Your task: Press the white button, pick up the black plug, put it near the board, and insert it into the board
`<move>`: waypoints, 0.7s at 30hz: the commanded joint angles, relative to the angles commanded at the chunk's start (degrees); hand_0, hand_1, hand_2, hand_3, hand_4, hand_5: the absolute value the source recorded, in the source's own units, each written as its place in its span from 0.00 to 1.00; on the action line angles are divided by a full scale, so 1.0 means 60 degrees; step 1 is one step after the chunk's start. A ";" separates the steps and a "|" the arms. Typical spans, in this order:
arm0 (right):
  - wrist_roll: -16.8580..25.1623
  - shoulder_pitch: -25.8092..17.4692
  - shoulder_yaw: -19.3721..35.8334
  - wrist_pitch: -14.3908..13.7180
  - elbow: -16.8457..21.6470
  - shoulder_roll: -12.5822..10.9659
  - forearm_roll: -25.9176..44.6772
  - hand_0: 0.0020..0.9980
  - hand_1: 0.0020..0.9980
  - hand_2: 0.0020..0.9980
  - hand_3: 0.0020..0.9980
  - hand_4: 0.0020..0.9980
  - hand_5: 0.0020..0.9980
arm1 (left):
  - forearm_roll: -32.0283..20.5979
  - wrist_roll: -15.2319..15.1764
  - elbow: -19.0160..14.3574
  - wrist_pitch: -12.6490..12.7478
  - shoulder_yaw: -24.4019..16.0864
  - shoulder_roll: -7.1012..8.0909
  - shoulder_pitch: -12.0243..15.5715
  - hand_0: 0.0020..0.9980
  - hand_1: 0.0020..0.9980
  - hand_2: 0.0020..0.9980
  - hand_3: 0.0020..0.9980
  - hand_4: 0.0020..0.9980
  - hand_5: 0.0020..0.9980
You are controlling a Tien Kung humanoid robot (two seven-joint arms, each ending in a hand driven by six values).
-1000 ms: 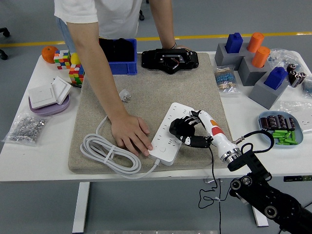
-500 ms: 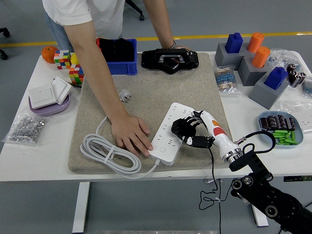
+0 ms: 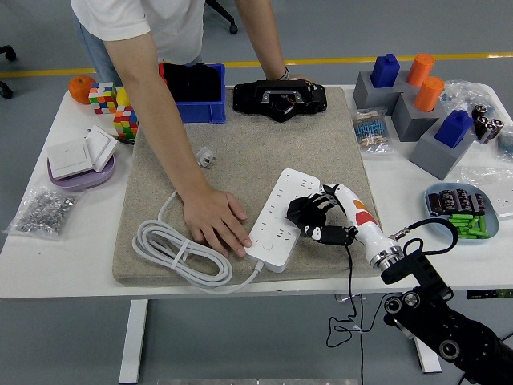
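plug (image 3: 300, 212) is black and sits inside the curled fingers (image 3: 319, 202) of the right hand (image 3: 314, 216); the fingers look wrapped around it, though it is dark and hard to pick out from the black hand; the hand hangs right over the right side of the white board (image 3: 279, 218), which is a long power strip with many holes; i cannot tell if the plug is touching the holes or if its pins are in; so the picking up looks done, the plug is brought to the board, and the pushing in looks like what is left; i cannot tell if the white button was pressed; a person's hand (image 3: 215, 222) lies flat on the left end of the board and seems to hold it down; the board's white cord (image 3: 178, 253) is coiled beside it on the grey mat (image 3: 240, 136); the mat lies on the white tabletop (image 3: 48, 241); the left hand is not in the picture
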 joint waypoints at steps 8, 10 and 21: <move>0.0108 0.0015 0.0005 0.0038 0.0022 -0.0005 0.0074 0.38 0.30 0.31 0.46 0.80 0.00 | -0.0007 -0.0005 0.0000 0.0010 -0.0031 0.0000 -0.0009 0.71 0.66 0.59 0.68 0.65 0.29; 0.0123 0.0014 0.0000 0.0045 0.0025 -0.0005 0.0081 0.38 0.30 0.31 0.46 0.80 0.00 | -0.0021 -0.0007 0.0000 0.0014 -0.0036 -0.0003 -0.0005 0.71 0.66 0.59 0.68 0.65 0.29; 0.0102 0.0000 0.0002 0.0140 0.0041 -0.0001 0.0129 0.42 0.40 0.43 0.54 0.84 0.00 | -0.0001 -0.0007 0.0000 0.0017 -0.0069 -0.0012 0.0001 0.71 0.66 0.59 0.68 0.65 0.29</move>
